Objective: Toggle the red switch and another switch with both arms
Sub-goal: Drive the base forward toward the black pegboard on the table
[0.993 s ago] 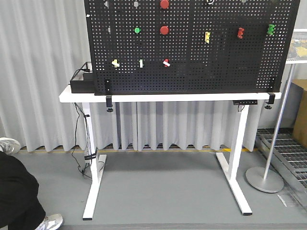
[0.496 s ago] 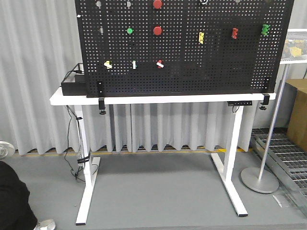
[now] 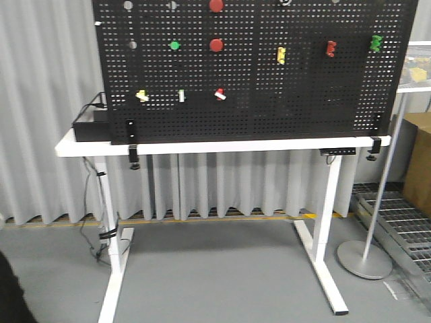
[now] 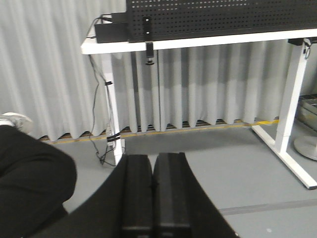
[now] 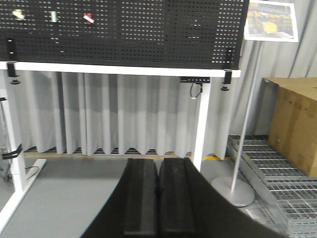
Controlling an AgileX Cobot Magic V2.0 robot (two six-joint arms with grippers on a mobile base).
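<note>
While both grippers hang low and well short of the board (image 3: 269, 81), neither switch is in reach.
The left gripper (image 4: 152, 166) and right gripper (image 5: 158, 168) are pressed shut and empty. The red switch (image 5: 88, 19) sits high up-left of the right fingers (image 5: 141, 198), the yellow switch (image 5: 18, 14) further left. Raise both arms, close in squarely, then nudge each lever with a fingertip.

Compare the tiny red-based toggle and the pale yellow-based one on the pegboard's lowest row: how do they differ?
Base colour: the red switch has a red base, the yellow switch a pale yellow one. Place: the yellow switch is leftmost in the row, the red switch rightmost, below the lower round red button, with a green-based toggle between them. Both are equally small, carry white levers and sit on the black pegboard. Lever angles: unclear.
</note>
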